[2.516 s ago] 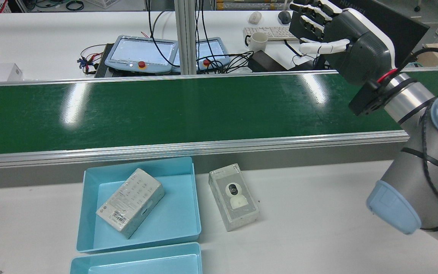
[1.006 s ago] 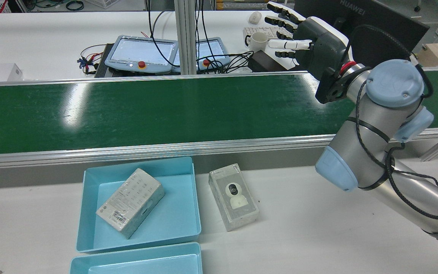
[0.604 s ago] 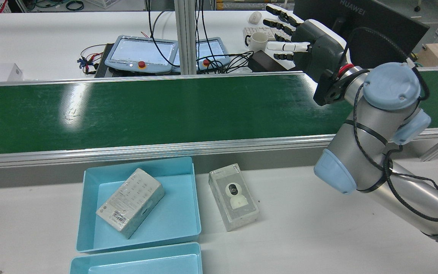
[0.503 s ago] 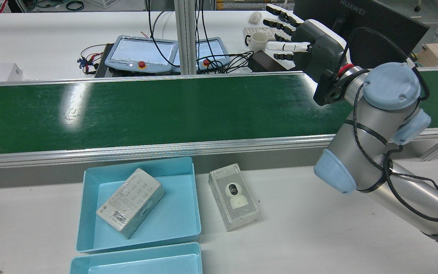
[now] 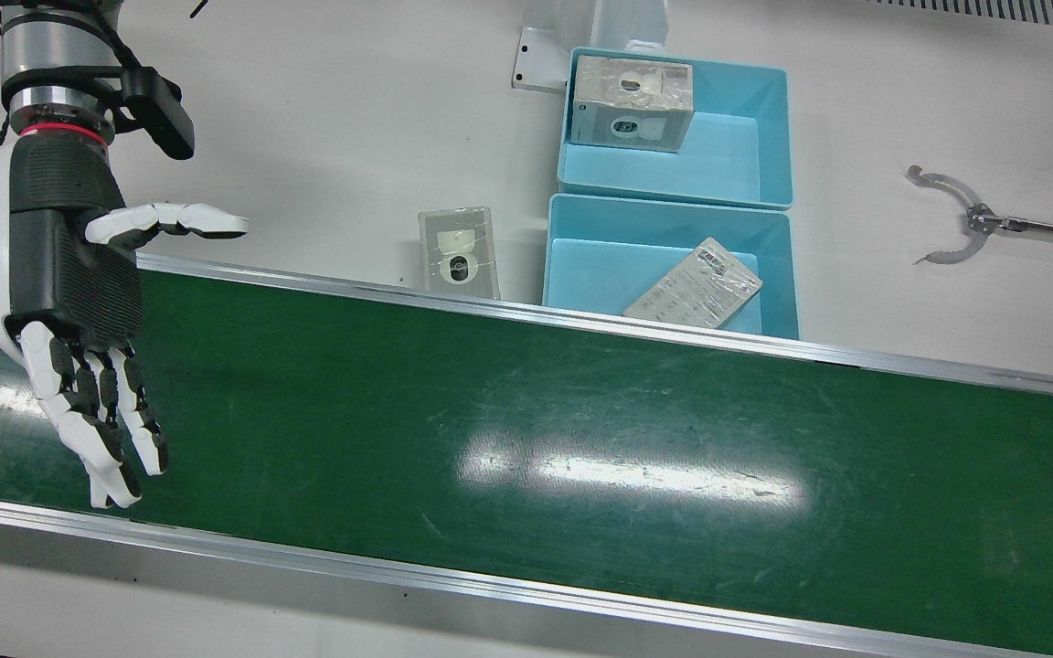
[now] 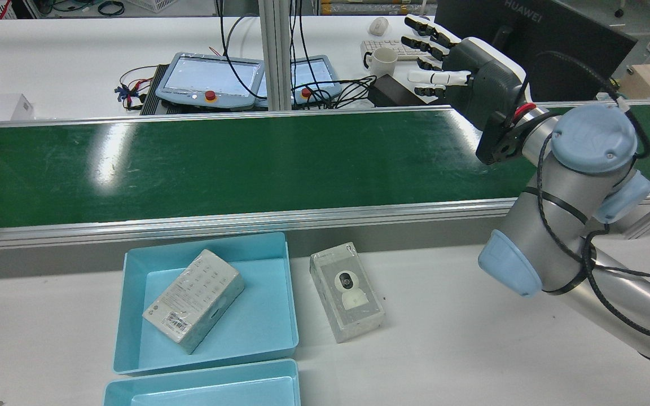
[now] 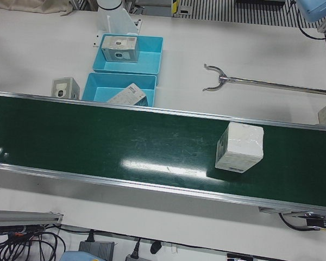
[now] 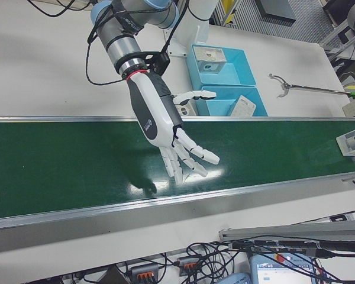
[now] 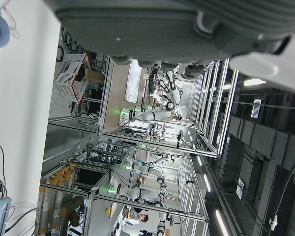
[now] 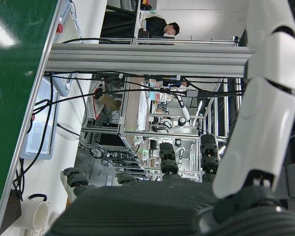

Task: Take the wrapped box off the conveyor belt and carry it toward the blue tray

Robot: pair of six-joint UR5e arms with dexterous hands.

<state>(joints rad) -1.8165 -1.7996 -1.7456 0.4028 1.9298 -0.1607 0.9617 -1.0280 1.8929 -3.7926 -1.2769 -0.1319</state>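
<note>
Over the belt (image 5: 526, 439), the right hand (image 5: 69, 302) waits, fingers (image 5: 101, 429) spread, holding nothing.
The box (image 7: 239, 147) sits far down the belt, well apart from the hand; grabbing and carrying to the tray (image 5: 581, 265) are not yet done.

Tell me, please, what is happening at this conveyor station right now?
The right hand is open and poised above the green conveyor belt, holding nothing. A wrapped box sits on the belt, far from that hand, untouched. Two blue trays beside the belt each hold a wrapped box already, and another one lies on the white table next to them. The left hand is open and still, holding nothing.
</note>
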